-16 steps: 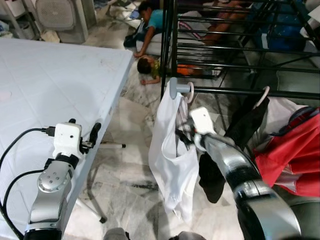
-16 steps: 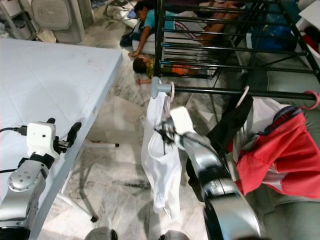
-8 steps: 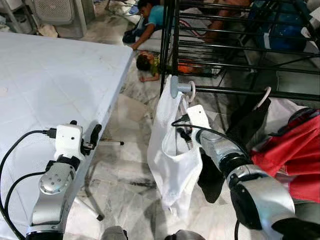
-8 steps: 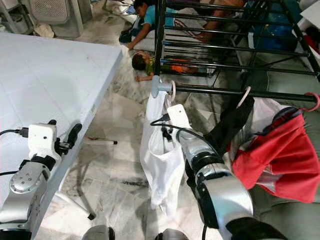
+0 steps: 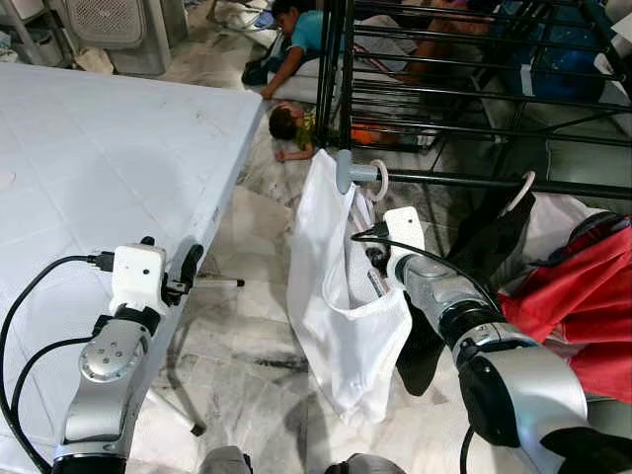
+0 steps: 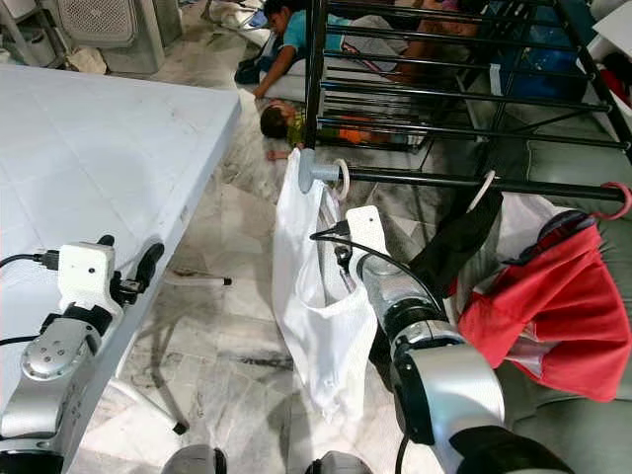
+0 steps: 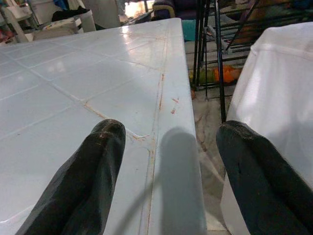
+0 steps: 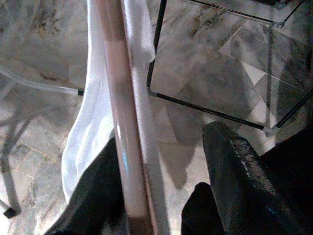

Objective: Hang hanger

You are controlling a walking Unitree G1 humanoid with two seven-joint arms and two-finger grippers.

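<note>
Best to check first that the hook (image 5: 379, 181) of the hanger sits fully over the rail (image 5: 474, 181), just above and beyond the right gripper (image 5: 373, 272). Looks already looped on the rail near its capped end, so probably the last part of the step: letting go cleanly. Better to draw the fingers straight back and slightly down, along their own line, without dragging the white garment (image 5: 341, 326) sideways. Any side pull risks sliding the hook off the end of the rail, very close to it. Also good to keep clear of the black garment (image 5: 484, 242) hanging on the outer side of the gripper, with the red garment (image 5: 578, 296) further out that way.

Right gripper: fingers apart, not clamped. Between them, in the right wrist view, the pale pink arm of the hanger (image 8: 120, 142), lying close against one finger (image 8: 98, 196) and well apart from the other. Hard to tell whether true contact or only very near. White cloth draped along both sides of that arm, hanging below and around the fingertips.

Left gripper (image 7: 168, 166): fingers wide apart, nothing held, hovering just above the edge of the white table (image 7: 73, 73), idle, with the white garment off to one side.
</note>
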